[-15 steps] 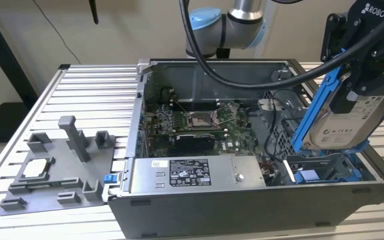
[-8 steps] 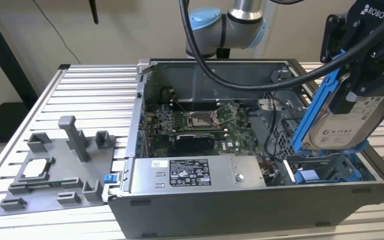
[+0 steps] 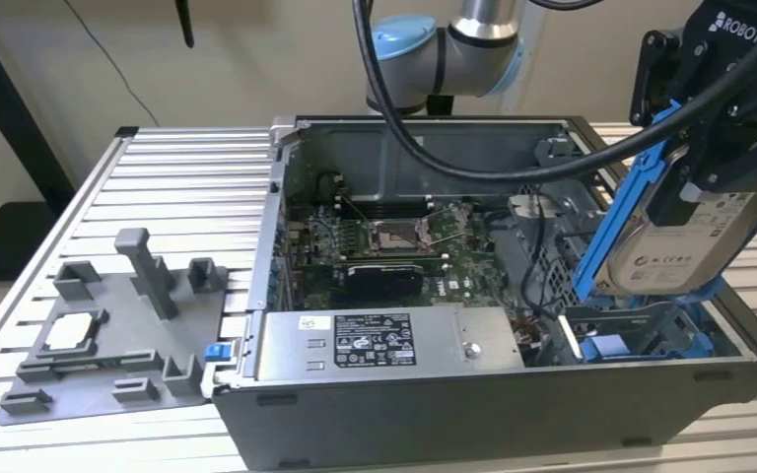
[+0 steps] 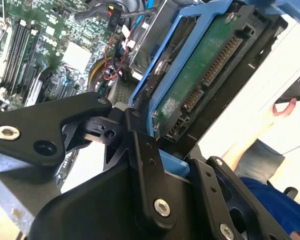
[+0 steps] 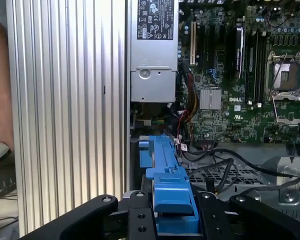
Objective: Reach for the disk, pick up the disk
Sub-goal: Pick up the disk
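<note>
The disk (image 3: 685, 248), silver with a white label in a bright blue bracket (image 3: 619, 212), hangs upright and slightly tilted above the exterior view's right end of the open computer case (image 3: 484, 414). My gripper (image 3: 702, 187) grips it from above, shut on it. In the second wrist view the disk (image 4: 197, 82) shows its green circuit-board side and connector, with the black fingers (image 4: 145, 150) clamped at its blue edge. In the first wrist view the blue bracket (image 5: 167, 185) sits between the black fingers (image 5: 215, 220).
Inside the case lie the motherboard (image 3: 392, 236), a long silver box with a black-and-white label (image 3: 378, 343), loose cables and a blue drive bay (image 3: 642, 343). A grey fixture (image 3: 103, 335) holding a small square chip stands on the slatted table (image 3: 181, 187). A person's hand (image 4: 285, 107) is nearby.
</note>
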`<state>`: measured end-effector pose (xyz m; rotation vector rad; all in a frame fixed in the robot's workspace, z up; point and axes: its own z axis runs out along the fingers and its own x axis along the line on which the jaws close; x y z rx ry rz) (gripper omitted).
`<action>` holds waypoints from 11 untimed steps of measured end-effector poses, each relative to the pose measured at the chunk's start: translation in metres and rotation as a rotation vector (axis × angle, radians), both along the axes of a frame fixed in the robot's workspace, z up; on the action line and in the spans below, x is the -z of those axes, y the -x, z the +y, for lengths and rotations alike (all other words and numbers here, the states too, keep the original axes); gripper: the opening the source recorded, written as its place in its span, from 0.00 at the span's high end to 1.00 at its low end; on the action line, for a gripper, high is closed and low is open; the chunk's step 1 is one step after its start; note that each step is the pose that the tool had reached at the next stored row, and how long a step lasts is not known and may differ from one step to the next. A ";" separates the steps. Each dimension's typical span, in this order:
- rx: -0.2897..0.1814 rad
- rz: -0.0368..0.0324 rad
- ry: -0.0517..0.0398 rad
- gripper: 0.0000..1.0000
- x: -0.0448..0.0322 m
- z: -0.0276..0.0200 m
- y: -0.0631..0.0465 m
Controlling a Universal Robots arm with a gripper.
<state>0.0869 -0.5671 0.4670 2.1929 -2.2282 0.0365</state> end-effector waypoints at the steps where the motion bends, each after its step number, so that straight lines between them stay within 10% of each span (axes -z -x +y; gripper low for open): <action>1: 0.000 0.0000 0.0001 1.00 0.0000 0.0000 0.000; 11: 0.000 0.0000 -0.0058 1.00 0.0049 -0.0009 -0.001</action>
